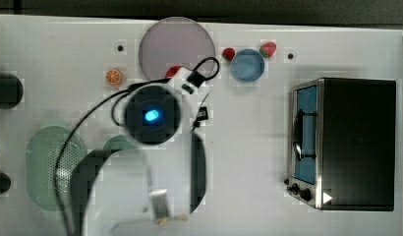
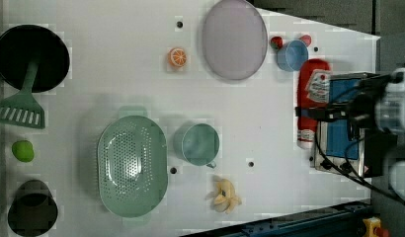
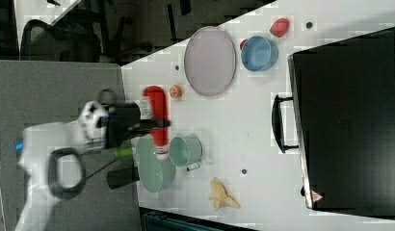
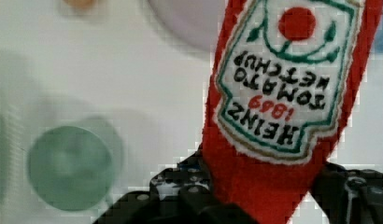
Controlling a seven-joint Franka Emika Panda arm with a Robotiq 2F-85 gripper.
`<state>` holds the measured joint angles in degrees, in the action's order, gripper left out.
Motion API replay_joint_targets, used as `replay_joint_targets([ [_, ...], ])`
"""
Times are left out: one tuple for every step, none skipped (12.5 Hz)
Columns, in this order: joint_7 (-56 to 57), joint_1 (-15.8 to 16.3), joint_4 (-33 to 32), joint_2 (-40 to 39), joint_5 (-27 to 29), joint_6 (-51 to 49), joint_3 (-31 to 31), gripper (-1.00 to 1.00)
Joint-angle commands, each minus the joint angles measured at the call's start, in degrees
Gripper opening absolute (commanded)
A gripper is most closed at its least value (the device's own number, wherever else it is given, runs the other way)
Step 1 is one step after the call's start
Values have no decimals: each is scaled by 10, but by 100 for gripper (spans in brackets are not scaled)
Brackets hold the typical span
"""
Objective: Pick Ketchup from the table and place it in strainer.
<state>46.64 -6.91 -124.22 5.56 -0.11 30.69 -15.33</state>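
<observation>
**Ketchup bottle held above the table**

We see our black fingers [image 4: 269,196] clamped on the red plush Ketchup bottle with a white Heinz label [image 4: 292,93], lifted off the white table [image 2: 116,74]. In the left view, the pale mint-green perforated oval plastic strainer [image 2: 132,165] lies at eight o'clock from the bottle, well apart.

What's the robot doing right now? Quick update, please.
Fingers clamped on ketchup bottle, lifted off table. Strainer waiting, nothing inside. Green cup beside it.
</observation>
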Motion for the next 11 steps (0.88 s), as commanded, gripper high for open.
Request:
replay_joint_targets([
  [-134,25,2,14,0,-63,-57,23],
  [-170,29,5,13,5,-61,-80,23],
  [-211,31,8,9,14,-61,-104,23],
  [-256,34,9,4,27,-59,-127,23],
  [-295,36,9,-3,37,-51,-151,23],
  [-330,37,9,-13,41,-38,-176,23],
  [-361,37,9,-27,41,-15,-199,23],
  [-391,38,9,-43,41,14,-221,23],
  [-424,39,9,-63,41,46,-240,23],
  [-463,40,9,-86,41,76,-256,23],
  [-490,41,9,-110,41,103,-270,23],
])
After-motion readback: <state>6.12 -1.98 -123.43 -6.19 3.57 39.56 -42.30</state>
